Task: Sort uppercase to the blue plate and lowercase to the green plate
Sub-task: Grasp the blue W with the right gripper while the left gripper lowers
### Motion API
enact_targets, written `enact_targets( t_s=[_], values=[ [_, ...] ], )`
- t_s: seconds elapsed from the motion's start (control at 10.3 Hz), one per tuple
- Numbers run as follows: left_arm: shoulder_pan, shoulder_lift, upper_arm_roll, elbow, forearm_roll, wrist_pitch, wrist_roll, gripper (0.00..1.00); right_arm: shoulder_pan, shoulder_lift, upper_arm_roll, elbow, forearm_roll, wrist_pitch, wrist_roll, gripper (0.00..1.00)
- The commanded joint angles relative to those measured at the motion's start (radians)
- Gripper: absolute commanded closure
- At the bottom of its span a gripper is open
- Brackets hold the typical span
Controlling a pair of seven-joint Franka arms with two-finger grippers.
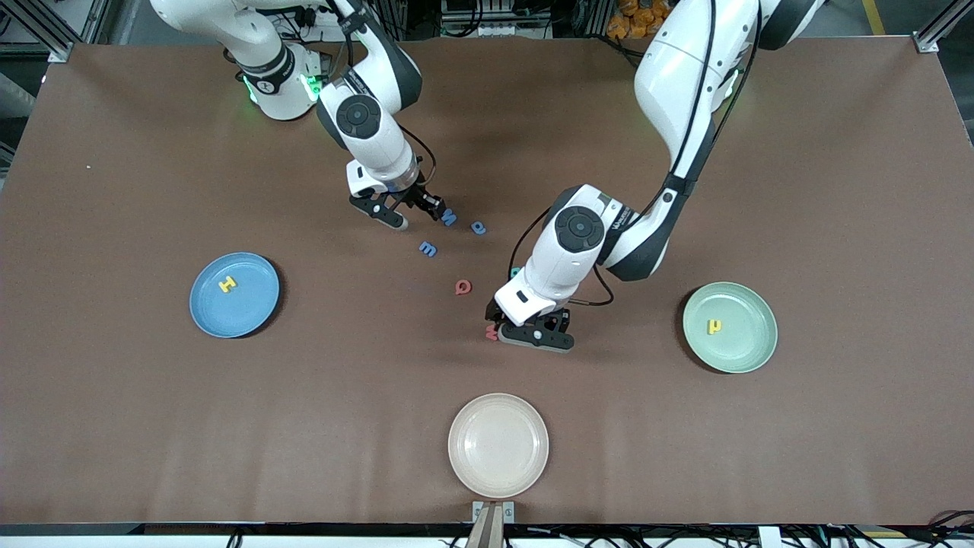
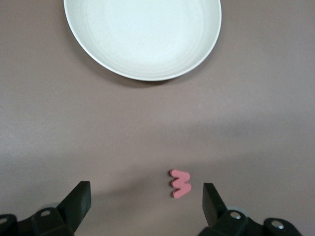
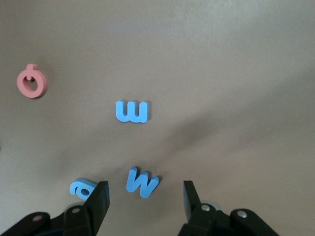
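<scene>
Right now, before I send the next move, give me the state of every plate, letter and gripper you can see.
blue plate: holds yellow capital I
green plate: holds yellow lowercase letter
beige plate: nothing in it
blue M: on table, between right gripper's fingers
blue m: loose on table
blue a: loose on table
red Q: loose on table
red w: on table, between left gripper's fingers
left gripper: open
right gripper: open
</scene>
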Motion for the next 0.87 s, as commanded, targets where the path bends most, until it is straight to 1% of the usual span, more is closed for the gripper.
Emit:
enact_targets(
  t_s=[0.0, 0.19, 0.29, 0.39, 0.48, 0.58, 0.68, 0.77],
  values=[
    [-0.026, 0.056, 0.011, 0.047, -0.022, 0.094, -0.135, 0.00, 0.029, 0.041, -0.002, -0.022, -0.009, 0.087, 0.068, 0.31],
    [-0.046, 0.095, 0.013, 0.074, -0.022, 0.150, -0.229, 0.00, 0.032, 0.071, -0.002, -0.019, -0.014, 0.105, 0.103, 0.31],
    [-0.049, 0.101, 0.013, 0.071, -0.020, 0.162, -0.252, 0.01, 0.038, 0.093, -0.002, -0.017, -0.026, 0.116, 0.121, 0.31],
    [-0.049, 0.116, 0.013, 0.071, -0.020, 0.185, -0.281, 0.04, 0.041, 0.126, -0.002, -0.008, -0.062, 0.142, 0.173, 0.32],
    [-0.057, 0.121, 0.013, 0.070, -0.017, 0.196, -0.315, 0.06, 0.048, 0.159, -0.002, 0.001, -0.133, 0.175, 0.259, 0.32],
    [-0.063, 0.124, 0.014, 0.064, -0.011, 0.196, -0.318, 0.08, 0.045, 0.174, -0.002, 0.024, -0.215, 0.174, 0.351, 0.32],
    [-0.063, 0.135, 0.014, 0.065, 0.016, 0.196, -0.318, 0.10, 0.038, 0.174, -0.001, 0.036, -0.237, 0.168, 0.408, 0.32],
    [-0.061, 0.138, 0.014, 0.065, 0.056, 0.196, -0.304, 0.15, 0.032, 0.180, -0.001, 0.054, -0.236, 0.138, 0.418, 0.32]
  ],
)
